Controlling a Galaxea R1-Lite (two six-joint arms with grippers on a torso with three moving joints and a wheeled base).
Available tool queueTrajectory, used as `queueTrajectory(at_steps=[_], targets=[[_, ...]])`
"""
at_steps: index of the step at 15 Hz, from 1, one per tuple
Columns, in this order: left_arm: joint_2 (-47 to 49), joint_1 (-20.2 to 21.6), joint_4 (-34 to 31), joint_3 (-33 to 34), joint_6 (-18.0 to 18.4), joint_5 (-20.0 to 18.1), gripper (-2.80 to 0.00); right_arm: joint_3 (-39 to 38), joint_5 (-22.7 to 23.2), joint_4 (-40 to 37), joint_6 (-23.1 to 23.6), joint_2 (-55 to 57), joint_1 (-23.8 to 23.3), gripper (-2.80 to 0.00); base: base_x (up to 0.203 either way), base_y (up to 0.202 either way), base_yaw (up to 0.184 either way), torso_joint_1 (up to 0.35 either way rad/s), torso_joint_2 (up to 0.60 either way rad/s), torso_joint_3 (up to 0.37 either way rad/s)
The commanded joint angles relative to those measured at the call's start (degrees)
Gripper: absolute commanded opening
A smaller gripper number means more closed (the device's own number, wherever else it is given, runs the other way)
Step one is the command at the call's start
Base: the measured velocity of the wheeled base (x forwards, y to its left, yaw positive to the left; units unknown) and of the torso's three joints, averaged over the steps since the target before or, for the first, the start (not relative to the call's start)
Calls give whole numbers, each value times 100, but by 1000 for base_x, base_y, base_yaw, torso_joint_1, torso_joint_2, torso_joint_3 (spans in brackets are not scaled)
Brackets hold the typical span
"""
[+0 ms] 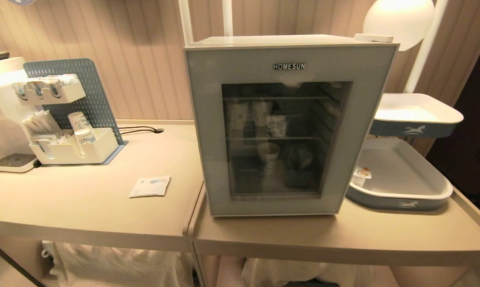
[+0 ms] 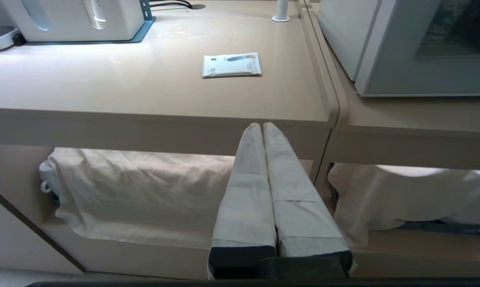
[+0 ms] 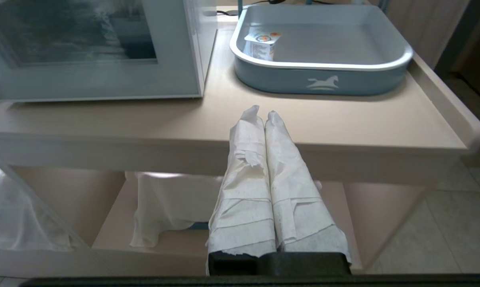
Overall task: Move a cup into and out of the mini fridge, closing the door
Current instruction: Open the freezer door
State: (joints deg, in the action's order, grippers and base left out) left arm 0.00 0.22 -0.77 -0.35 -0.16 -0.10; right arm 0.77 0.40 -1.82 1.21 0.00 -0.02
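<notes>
The mini fridge [image 1: 275, 40] stands on the right-hand table with its door [image 1: 208, 131] shut; the door is a grey-blue frame around dark glass. Behind the glass, on the lower shelf, stands a white tapered cup [image 1: 268, 154] with a wide rim. Paper cups [image 1: 259, 113] stand on the shelf above it. Neither arm shows in the head view. My left gripper [image 2: 262, 126] is shut and empty, low in front of the left table's edge. My right gripper [image 3: 263, 114] is shut and empty at the right table's front edge, right of the door [image 3: 172, 75].
A grey-blue tray [image 1: 399, 203] right of the fridge holds a small tub with an orange-printed lid [image 1: 361, 174]; a second tray [image 1: 419, 115] sits above it. On the left table lie a white sachet [image 1: 150, 186] and an organizer with paper cups [image 1: 72, 147]. Cloths [image 2: 144, 187] cover the shelves below.
</notes>
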Motion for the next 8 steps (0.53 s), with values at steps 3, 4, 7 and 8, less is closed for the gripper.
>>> queueTrajectory(at_steps=[3, 4, 7, 8], targets=[[0, -4, -3, 0, 7, 1, -280, 2, 4, -3, 3, 0, -6, -280, 107, 0, -1, 16, 9, -2], [9, -4, -2, -9, 12, 8, -280, 2, 4, -12, 11, 0, -6, -280, 0, 0, 0, 0, 0, 0], [89, -4, -176, -571, 27, 19, -280, 2, 4, -12, 11, 0, -6, -280, 0, 0, 0, 0, 0, 0], [251, -4, -353, -1070, -96, 86, -280, 2, 4, -21, 11, 0, -6, -280, 0, 0, 0, 0, 0, 0]])
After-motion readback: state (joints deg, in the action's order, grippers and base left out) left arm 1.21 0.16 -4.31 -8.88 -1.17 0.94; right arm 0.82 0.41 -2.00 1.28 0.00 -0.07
